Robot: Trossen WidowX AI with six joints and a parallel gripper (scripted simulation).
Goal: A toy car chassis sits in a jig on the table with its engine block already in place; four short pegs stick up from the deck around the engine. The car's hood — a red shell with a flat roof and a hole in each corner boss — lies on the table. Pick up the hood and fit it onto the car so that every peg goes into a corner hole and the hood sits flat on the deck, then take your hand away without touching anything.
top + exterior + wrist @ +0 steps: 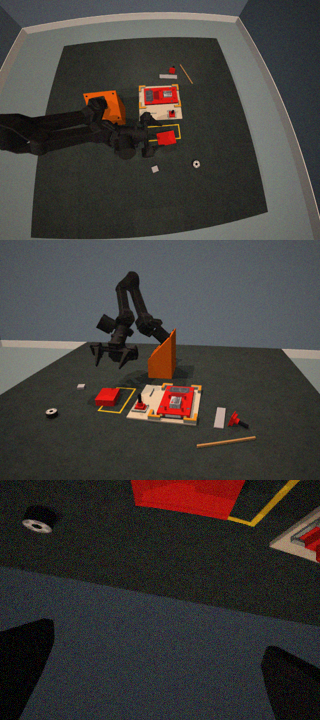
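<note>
The red hood (166, 137) (107, 396) (187, 495) is lying on the dark surface (144, 201) (155, 459) (115, 555), with its flat roof upward, partly over the yellow outline (179, 131) (127, 400) (275, 502). Beside this outline, and near the hood, there is the pale board (157, 111) (139, 416) (282, 542). On the board, farther from the hood, the red chassis (158, 100) (162, 409) sits between orange corner pieces (178, 103) (190, 420), and the engine block (167, 93) (175, 402) is on its deck. The jaws (158, 134) (108, 367) are released and spread wide, above the surface and apart from the hood; they hold nothing. On the other side of the hood from the board are the small pale block (154, 169) (81, 386) and the black-and-white ring (193, 164) (51, 416) (40, 528).
</note>
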